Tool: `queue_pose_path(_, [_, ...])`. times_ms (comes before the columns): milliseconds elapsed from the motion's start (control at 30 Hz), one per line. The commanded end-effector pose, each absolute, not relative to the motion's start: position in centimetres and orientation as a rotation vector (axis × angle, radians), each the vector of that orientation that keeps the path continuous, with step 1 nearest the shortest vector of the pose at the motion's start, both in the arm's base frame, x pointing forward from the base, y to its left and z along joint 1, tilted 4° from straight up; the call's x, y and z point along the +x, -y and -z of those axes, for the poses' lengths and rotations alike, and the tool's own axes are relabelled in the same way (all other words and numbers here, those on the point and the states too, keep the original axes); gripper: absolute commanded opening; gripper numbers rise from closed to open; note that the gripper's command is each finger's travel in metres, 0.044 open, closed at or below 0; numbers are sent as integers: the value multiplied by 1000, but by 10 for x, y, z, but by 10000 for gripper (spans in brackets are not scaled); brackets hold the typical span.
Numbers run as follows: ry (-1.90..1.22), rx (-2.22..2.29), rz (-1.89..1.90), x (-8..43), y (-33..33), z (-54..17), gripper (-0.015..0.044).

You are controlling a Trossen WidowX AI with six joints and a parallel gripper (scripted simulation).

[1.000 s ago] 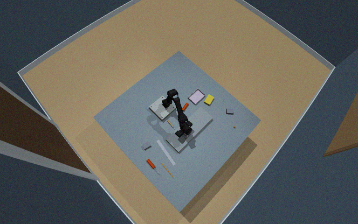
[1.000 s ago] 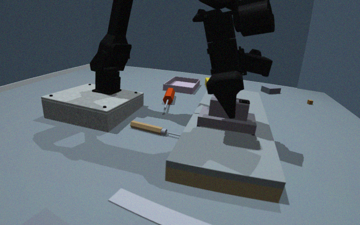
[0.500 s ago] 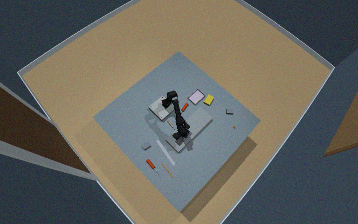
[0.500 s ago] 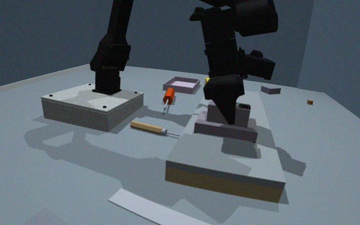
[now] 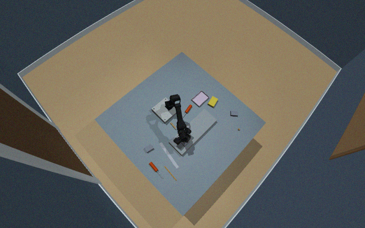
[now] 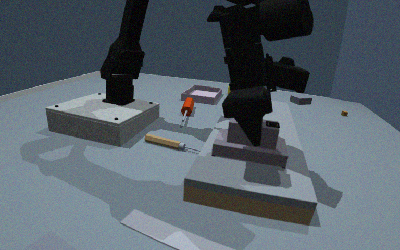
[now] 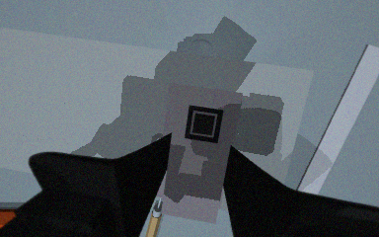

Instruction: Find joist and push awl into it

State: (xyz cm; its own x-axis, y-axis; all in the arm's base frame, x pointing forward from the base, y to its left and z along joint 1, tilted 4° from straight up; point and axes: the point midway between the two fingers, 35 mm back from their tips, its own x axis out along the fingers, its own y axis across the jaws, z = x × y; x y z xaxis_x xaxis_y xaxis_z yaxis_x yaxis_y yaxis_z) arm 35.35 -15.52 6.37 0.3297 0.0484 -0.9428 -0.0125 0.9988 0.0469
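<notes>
My gripper (image 5: 182,139) (image 6: 255,139) (image 7: 197,139) is shut on the stud finder (image 6: 222,149) (image 7: 177,116), a mauve-grey block with a wide base. It is over the near end of the pale floor panel (image 5: 206,116) (image 6: 203,173) (image 7: 49,99), at or just above its surface; contact cannot be told. Its small square display looks dark, with a grey outline. The awl (image 5: 173,126) (image 6: 162,141) (image 7: 153,227), with a wooden handle and thin metal spike, lies between the arm's base and the panel. The pinkish tray (image 5: 199,98) (image 6: 197,98) stands empty beyond. No hole shows in the visible panel.
An orange-handled screwdriver (image 5: 188,108) (image 6: 187,105) lies near the tray, another screwdriver (image 5: 153,166) farther off. Also there: a yellow block (image 5: 213,101), grey blocks (image 5: 234,113) (image 5: 148,148), a small cube (image 5: 238,129) (image 6: 344,113), a white strip (image 5: 168,155) (image 6: 165,225) (image 7: 341,114) and a pencil (image 5: 170,173).
</notes>
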Motion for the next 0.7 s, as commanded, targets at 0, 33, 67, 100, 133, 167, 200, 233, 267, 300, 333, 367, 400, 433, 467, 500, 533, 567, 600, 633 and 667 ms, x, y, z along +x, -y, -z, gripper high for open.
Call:
queue_pose_path(0, [-1237,31,-34,352,168,-63,0])
queue_pose_path(33, [-1237,31,-33,352,170,-63,0])
queue_pose_path(67, [-1237,31,-33,352,172,-63,0])
queue_pose_path(100, [-1237,31,-33,352,174,-63,0])
queue_pose_path(133, [-1237,30,-33,352,176,-63,0])
queue_pose_path(167, [-1237,30,-33,352,179,-62,0])
queue_pose_path(200, [-1237,30,-33,352,181,-62,0])
queue_pose_path(233, [-1237,30,-33,352,183,-62,0])
queue_pose_path(267, [-1237,30,-33,352,185,-62,0])
queue_pose_path(300, [-1237,30,-33,352,187,-62,0])
queue_pose_path(333, [-1237,30,-33,352,190,-62,0])
queue_pose_path(367, [-1237,29,-32,352,192,-62,0])
queue_pose_path(400, [-1237,29,-32,352,194,-62,0])
queue_pose_path(433, [-1237,29,-32,352,196,-62,0])
queue_pose_path(467, [-1237,29,-32,353,198,-62,0])
queue_pose_path(500, [-1237,29,-32,353,201,-62,0])
queue_pose_path(533, [-1237,29,-32,353,203,-62,0])
queue_pose_path(567, [-1237,29,-32,353,205,-62,0])
queue_pose_path(600, [-1237,28,-32,353,207,-62,0])
queue_pose_path(633, [-1237,28,-32,353,208,-62,0])
queue_pose_path(667, [-1237,28,-32,353,208,-62,0])
